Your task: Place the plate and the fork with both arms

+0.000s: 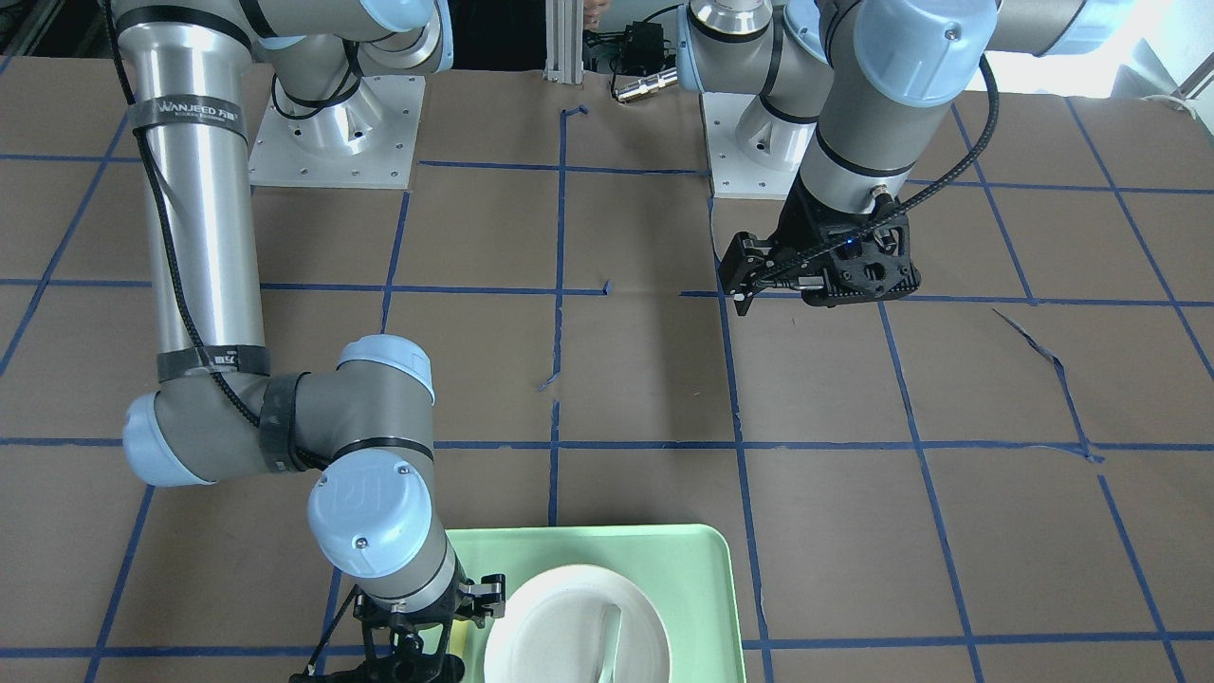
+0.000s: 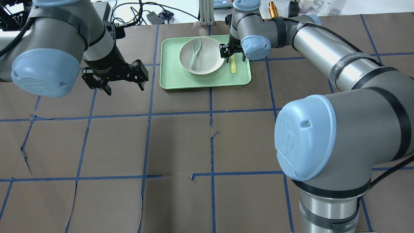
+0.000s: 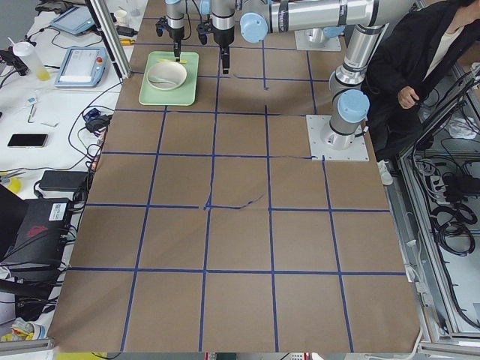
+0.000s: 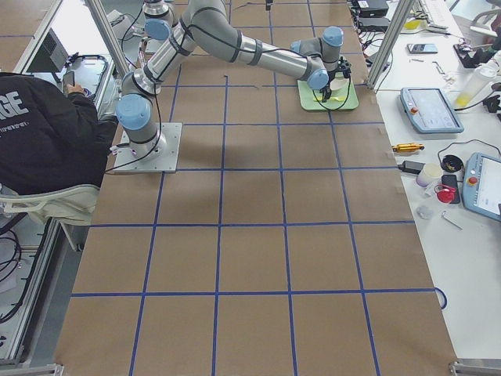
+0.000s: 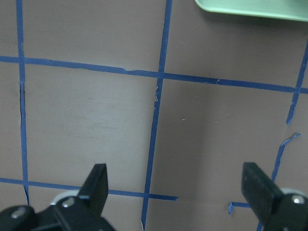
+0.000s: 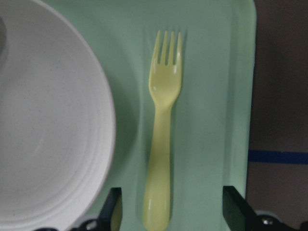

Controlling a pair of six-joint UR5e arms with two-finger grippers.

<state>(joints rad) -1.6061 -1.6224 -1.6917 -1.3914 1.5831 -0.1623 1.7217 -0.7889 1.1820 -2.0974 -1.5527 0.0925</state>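
Both task things are sitting on the light-green tray [image 2: 174, 81], which is up against the far edge of the tabletop [image 2: 181, 142], across from the robot and roughly halfway along that edge.

The plate [image 2: 207, 63] is round, shallow and white, kinda speckled up close, with faint rings inside and a raised rim. It takes up most of the tray's middle, and there's a pale grey-green spoon [image 2: 195, 53] lying in it.

The fork [image 6: 162, 139] is a small glossy pale-yellow plastic one with four short tines and a handle that rounds off at the end. It lies flat on the tray in the strip between the plate and the tray's rim on the robot's right side. There's a small gap to the plate, and the tines point toward the far edge.

The right tool [image 6: 172, 202] hangs right over the fork, fingers spread apart with the handle end between them. It's not gripping anything, and there's bare tray on either side of the handle.

The left tool [image 5: 178, 192] is spread wide and has hold of nothing. It hovers over bare brown tabletop with blue tape lines, short of the tray on the robot's side, near the tray's left corner. Only the tray's corner peeks into its wrist view.
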